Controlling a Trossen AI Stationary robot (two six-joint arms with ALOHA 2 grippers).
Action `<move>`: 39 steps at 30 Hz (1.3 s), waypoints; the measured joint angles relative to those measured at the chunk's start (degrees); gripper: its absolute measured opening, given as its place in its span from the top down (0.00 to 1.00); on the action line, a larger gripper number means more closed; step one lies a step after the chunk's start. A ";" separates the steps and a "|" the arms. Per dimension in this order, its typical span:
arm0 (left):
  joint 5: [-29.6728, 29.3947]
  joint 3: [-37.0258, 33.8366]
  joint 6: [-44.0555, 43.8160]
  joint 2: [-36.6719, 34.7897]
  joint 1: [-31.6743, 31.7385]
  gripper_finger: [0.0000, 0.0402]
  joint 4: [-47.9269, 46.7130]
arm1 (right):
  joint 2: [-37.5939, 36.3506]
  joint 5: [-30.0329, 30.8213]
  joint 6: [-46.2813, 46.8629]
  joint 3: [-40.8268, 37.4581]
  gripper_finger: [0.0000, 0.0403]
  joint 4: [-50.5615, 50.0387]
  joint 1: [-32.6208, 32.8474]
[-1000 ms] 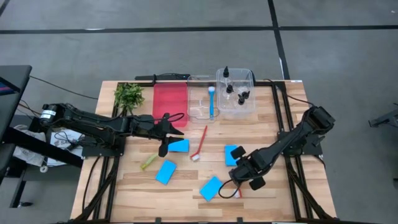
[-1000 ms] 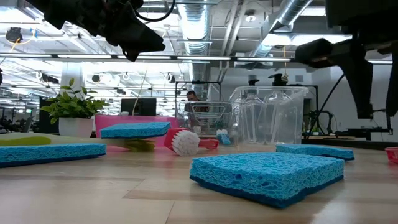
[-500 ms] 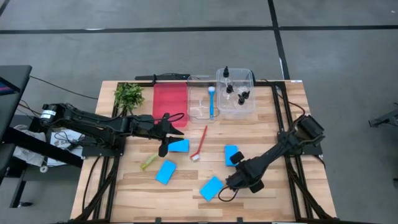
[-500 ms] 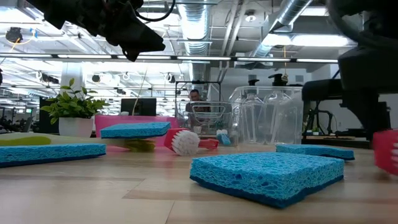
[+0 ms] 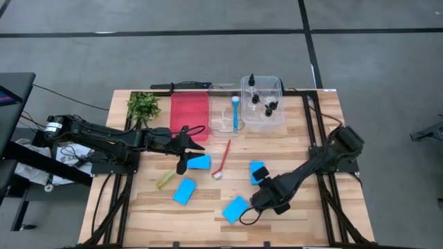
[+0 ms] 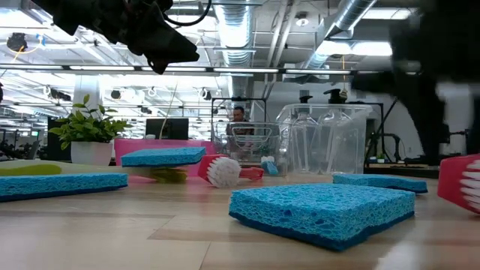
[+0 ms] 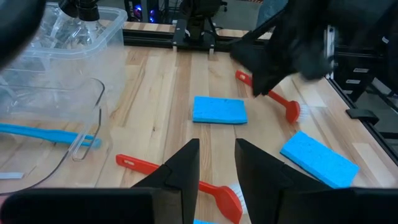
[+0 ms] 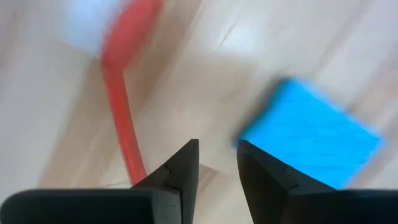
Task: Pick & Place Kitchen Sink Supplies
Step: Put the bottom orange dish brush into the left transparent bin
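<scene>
While blurred, a red brush (image 8: 121, 99) seemingly lies just beyond the right end effector (image 8: 216, 163).

I see a blue sponge (image 6: 322, 212) up close, red brush head (image 6: 220, 171) behind it, clear bin (image 6: 324, 139) farther back.

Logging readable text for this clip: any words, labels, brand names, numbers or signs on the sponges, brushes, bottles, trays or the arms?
None can be read.
Sponges, red brush, blue brush: plain, no print visible.
Clear bottles in the clear tray: any labels too small to tell.
Screens in the room behind, low view: too small and blurred to read.
Left gripper and right gripper: no markings legible.
</scene>
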 joint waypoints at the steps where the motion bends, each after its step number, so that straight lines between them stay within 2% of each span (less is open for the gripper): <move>1: 0.00 0.00 0.00 0.00 0.00 0.74 0.01 | -0.96 0.12 0.02 0.93 0.74 -0.10 0.12; 6: 0.00 0.00 0.00 0.00 0.00 0.74 0.19 | -3.16 -0.24 0.15 3.36 0.74 -0.46 1.56; 14: 0.00 -0.04 0.00 0.00 -0.01 0.74 0.19 | 0.11 -9.44 0.20 3.38 0.74 -0.41 4.21; 23: 0.00 -0.07 0.00 0.00 0.00 0.74 0.17 | 5.51 -9.21 0.17 3.38 0.74 -0.45 4.84; 31: 0.00 -0.07 0.00 0.00 0.00 0.74 0.22 | 5.67 -9.21 1.04 3.38 0.74 0.16 4.83; 39: 0.00 -0.07 0.00 0.00 0.00 0.74 0.26 | 5.73 -9.19 6.69 3.36 0.74 4.92 4.83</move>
